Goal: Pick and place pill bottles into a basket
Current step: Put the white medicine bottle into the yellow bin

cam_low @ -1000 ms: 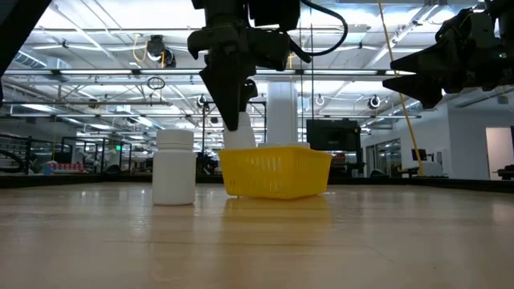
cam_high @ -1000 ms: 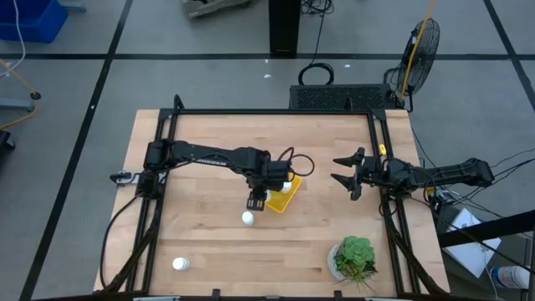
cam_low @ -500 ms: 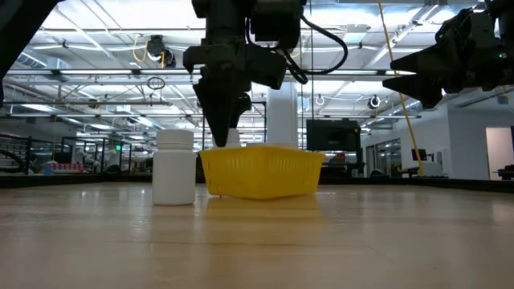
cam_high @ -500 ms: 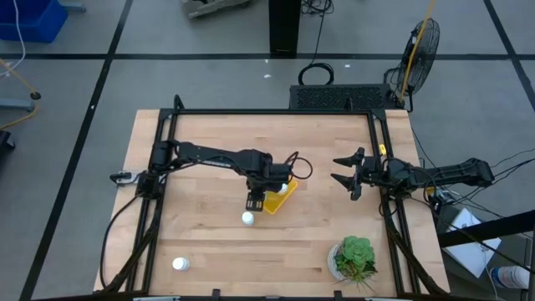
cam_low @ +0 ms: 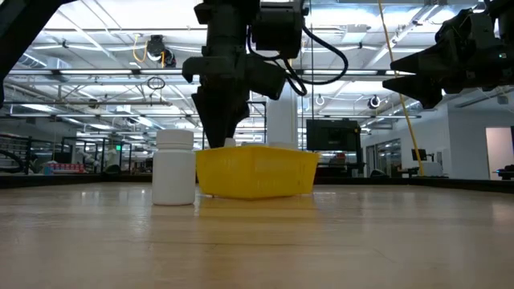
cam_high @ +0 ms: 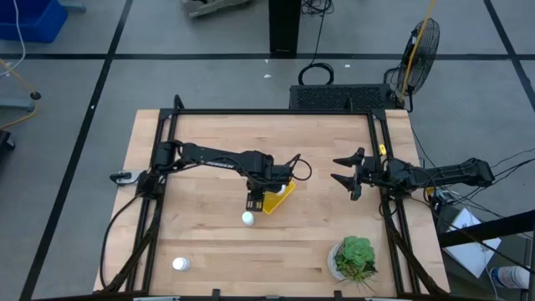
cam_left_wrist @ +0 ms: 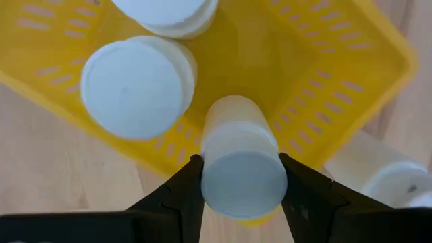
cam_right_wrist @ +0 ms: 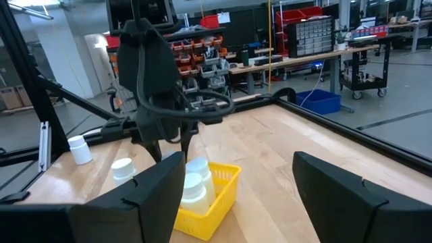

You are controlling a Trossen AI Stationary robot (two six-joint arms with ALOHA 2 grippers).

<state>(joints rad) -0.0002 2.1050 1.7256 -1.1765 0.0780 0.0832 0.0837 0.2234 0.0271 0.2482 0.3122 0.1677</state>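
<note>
Left claw (cam_left_wrist: 239, 185) was closed tight on pill bottle (cam_left_wrist: 239, 162). Bottle stood upright, long way up-down, low over near corner of yellow basket (cam_left_wrist: 351, 88). Two more bottles (cam_left_wrist: 138, 84) sat inside basket. One bottle (cam_high: 248, 218) stood on desk (cam_high: 209, 142) just beside basket, another (cam_high: 179, 264) far off near desk edge. Left arm was nearest to them. Right claw (cam_high: 344, 174) waited wide open, well apart.

Four cameras, one shared basket (cam_high: 278, 197).
High looks straight down; low looks level across the table (cam_high: 209, 142); left wrist is close above the basket, right wrist faces it from afar.
</note>
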